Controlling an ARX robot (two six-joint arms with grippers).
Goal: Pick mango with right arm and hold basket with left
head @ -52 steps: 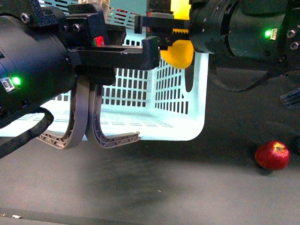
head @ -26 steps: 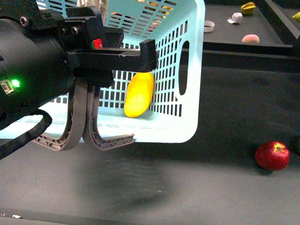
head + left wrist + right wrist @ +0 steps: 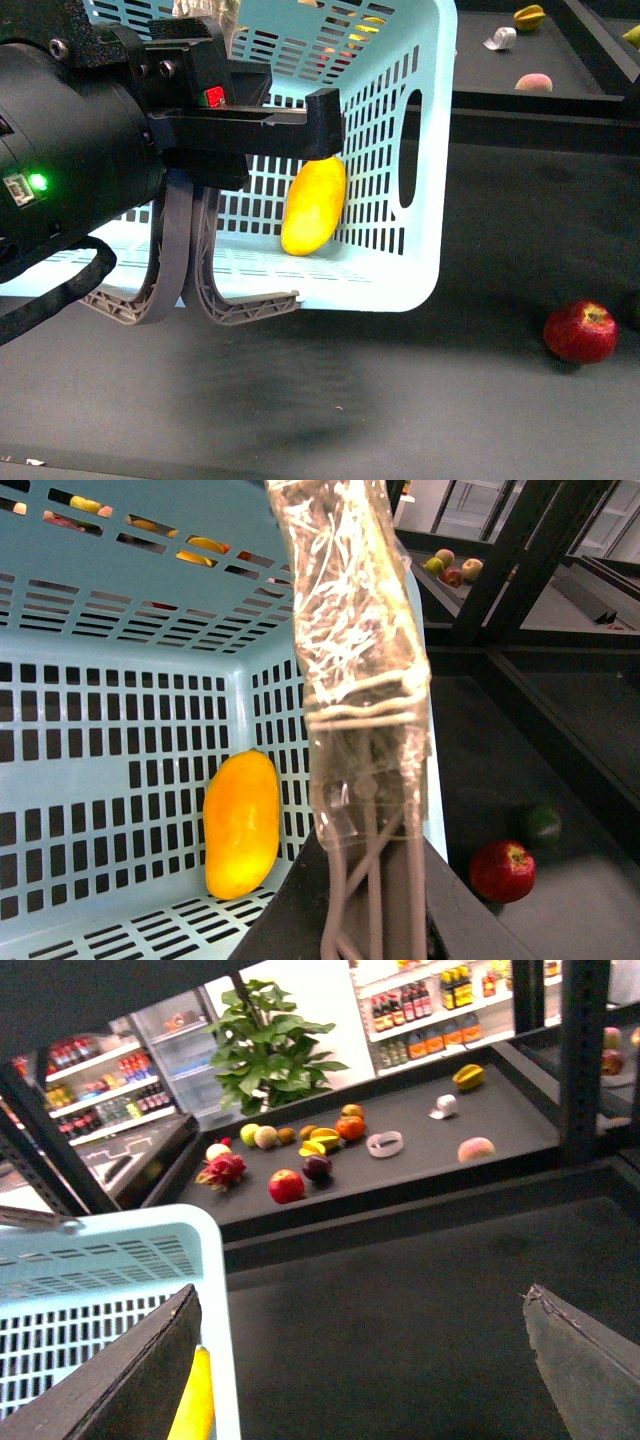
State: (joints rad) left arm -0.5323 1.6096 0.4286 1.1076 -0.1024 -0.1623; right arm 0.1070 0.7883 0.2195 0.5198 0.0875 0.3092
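**Front view.** The left gripper (image 3: pixel 300 125) reaches across the near side of the basket (image 3: pixel 425 250). Both handles (image 3: pixel 175 265) run up into it. I judge the jaws closed on them, though the contact itself is hidden. This grip is what keeps the basket steady. A shadow on the table below suggests the basket hangs clear, slightly tilted. The mango (image 3: pixel 314 205) is inside, propped on end against the slotted right wall with its lower tip on the floor. That wall is what keeps it from rolling flat. An apple (image 3: pixel 581 331) lies on the table, well apart. The right arm is not in view.

**Left wrist view.** The handles (image 3: pixel 370 860), wrapped in clear film, fill the centre, which fits a pinch right at the camera. The mango (image 3: pixel 241 825) leans in the corner of the basket (image 3: pixel 100 730).

**Right wrist view.** The right gripper (image 3: pixel 360 1295) has its fingers spread wide with nothing between them. It sits over dark table just beside the basket (image 3: pixel 100 1250) rim. A sliver of mango (image 3: pixel 192 1400) shows inside that rim. I judge the mango part done, so only the left arm's hold is left.
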